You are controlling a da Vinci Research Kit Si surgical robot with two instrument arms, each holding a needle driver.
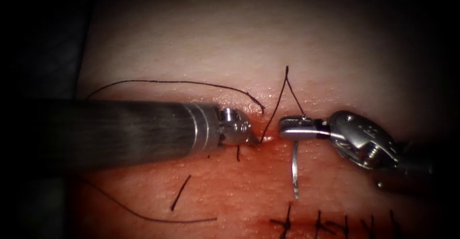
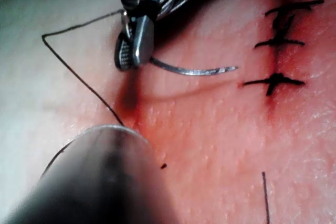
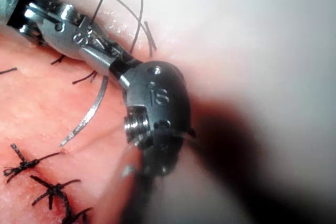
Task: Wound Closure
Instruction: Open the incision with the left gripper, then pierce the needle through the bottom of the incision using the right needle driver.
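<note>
right tool (image 1: 287, 128) – jaws closed on needle (image 1: 295, 172) near its thread end, needle free above tissue (image 1: 191, 42) | left tool (image 1: 251, 138) – tip at cut (image 1: 268, 137) by thread (image 1: 275, 109), jaws: cannot tell | stitches (image 1: 330, 222) already placed – cut here unclosed

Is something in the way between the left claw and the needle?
Nothing solid. The right claw is shut on the needle near its thread end, and the needle hangs free above the tissue, not in it. Between it and the left claw runs only the thread, rising from the tissue beside the left claw.
</note>
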